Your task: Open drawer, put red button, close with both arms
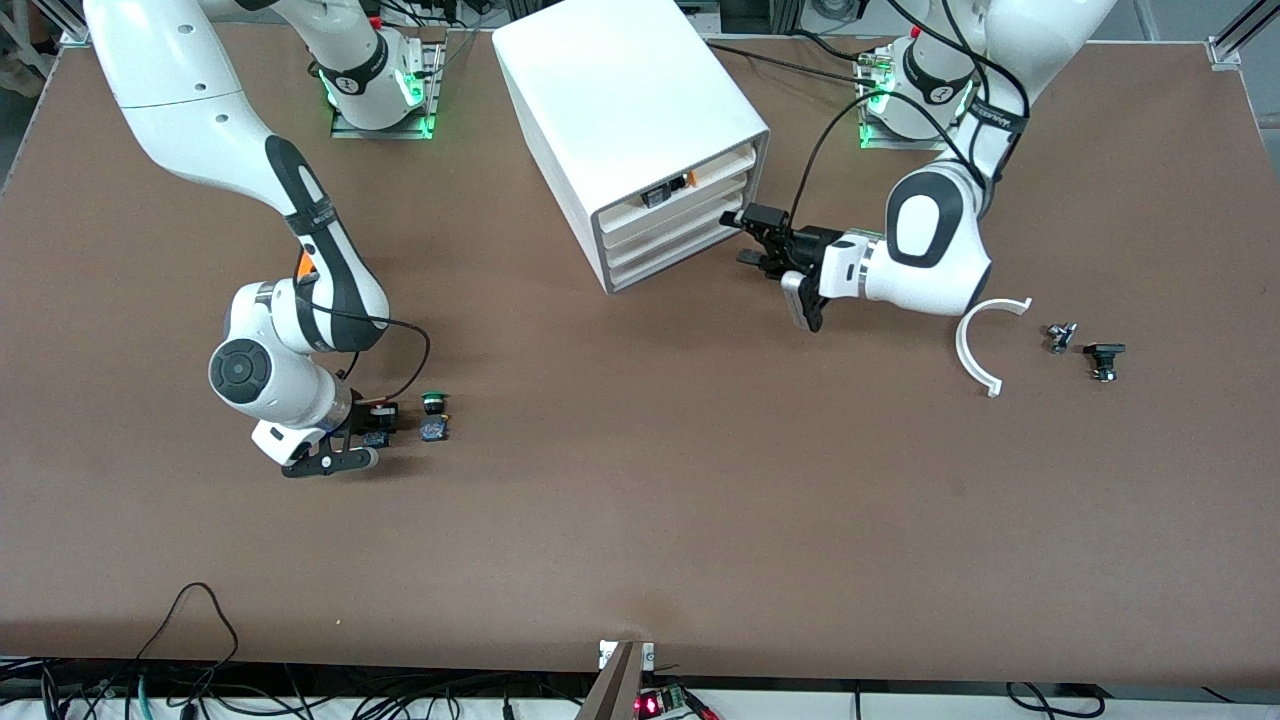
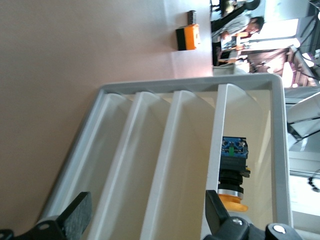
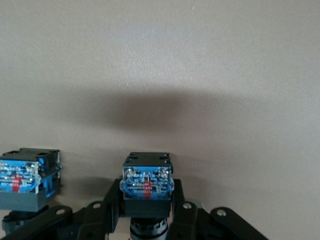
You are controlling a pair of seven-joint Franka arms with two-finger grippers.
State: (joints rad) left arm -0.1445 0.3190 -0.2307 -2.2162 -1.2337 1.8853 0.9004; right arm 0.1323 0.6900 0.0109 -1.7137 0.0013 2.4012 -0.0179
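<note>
The white cabinet (image 1: 620,110) stands near the arms' bases, with its stacked white compartments open at the front. My left gripper (image 1: 752,240) is open just in front of those open compartments and touches nothing. In the left wrist view its fingers (image 2: 76,216) straddle the compartment dividers (image 2: 150,165). My right gripper (image 1: 378,438) is low over the table toward the right arm's end, shut on a small button with a black-and-blue body (image 3: 147,185). The cap of that button is hidden between the fingers.
A green-capped button (image 1: 434,403) lies beside my right gripper and also shows in the right wrist view (image 3: 27,180). The cabinet's top tier holds orange and black parts (image 2: 233,175). A white curved piece (image 1: 985,345) and small black parts (image 1: 1103,358) lie toward the left arm's end. An orange box (image 2: 188,37) sits on the table.
</note>
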